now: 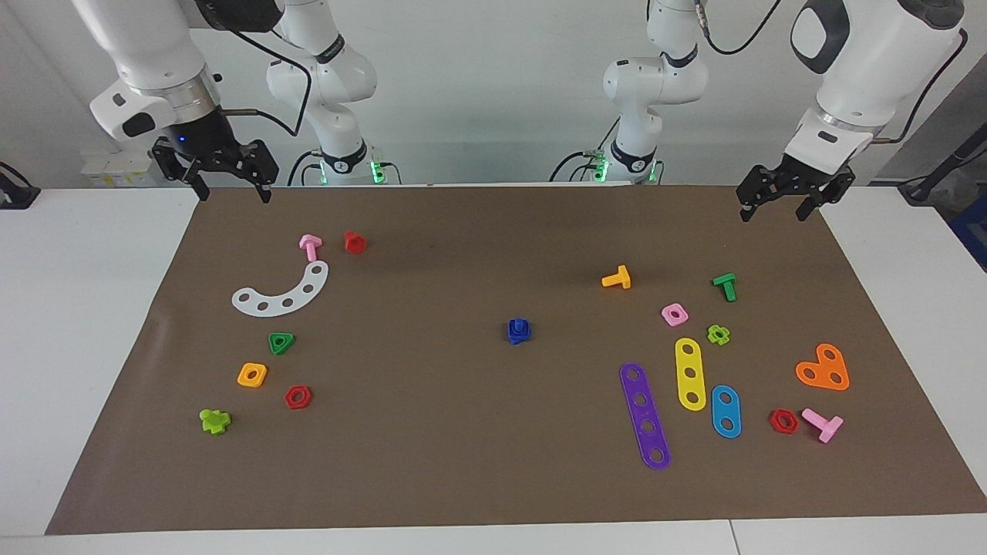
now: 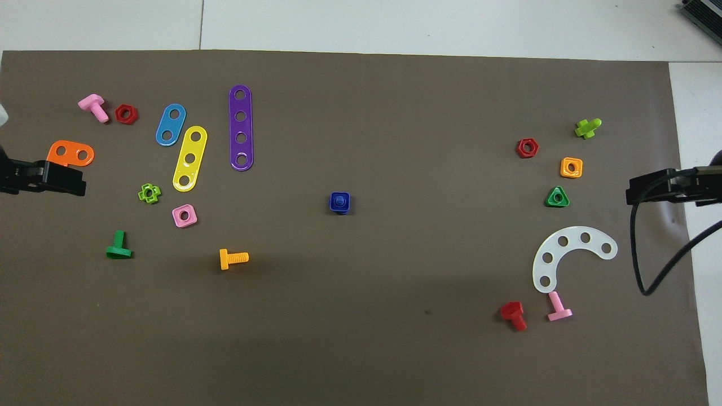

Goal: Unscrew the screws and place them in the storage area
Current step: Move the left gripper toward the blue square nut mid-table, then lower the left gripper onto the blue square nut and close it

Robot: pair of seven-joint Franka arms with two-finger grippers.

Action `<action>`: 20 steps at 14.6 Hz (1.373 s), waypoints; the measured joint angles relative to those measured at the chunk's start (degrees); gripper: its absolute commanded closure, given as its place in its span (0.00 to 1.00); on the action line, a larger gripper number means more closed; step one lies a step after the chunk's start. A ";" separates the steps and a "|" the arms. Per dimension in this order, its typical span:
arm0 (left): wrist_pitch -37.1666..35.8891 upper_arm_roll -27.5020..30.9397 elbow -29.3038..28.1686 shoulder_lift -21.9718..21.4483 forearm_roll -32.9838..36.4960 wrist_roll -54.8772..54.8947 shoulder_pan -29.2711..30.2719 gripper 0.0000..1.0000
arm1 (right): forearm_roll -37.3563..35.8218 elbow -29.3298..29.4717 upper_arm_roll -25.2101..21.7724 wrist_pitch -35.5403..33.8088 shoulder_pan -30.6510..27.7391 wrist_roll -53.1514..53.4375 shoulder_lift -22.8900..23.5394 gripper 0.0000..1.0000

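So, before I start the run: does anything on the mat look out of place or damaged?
Nothing looks damaged. The small dark blue plastic bolt with its square nut sits alone mid-mat, apart from both clusters of parts. Both grippers hang open over the mat's left and right sides.

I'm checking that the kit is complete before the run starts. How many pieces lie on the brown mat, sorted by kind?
Loose bolts (2 pink, red, orange, green, lime): 6
Loose nuts (2 red, orange, green, pink, lime): 6
Perforated plates (white, purple, yellow, blue, orange): 5
Dark blue bolt-and-nut assembly: 1
Total: 18
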 measured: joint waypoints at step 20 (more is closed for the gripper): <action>25.56 -1.52 -4.42 12.33 -3.57 -28.63 -21.50 0.05 | 0.00 0.00 0.00 0.00 0.00 0.00 0.00 0.00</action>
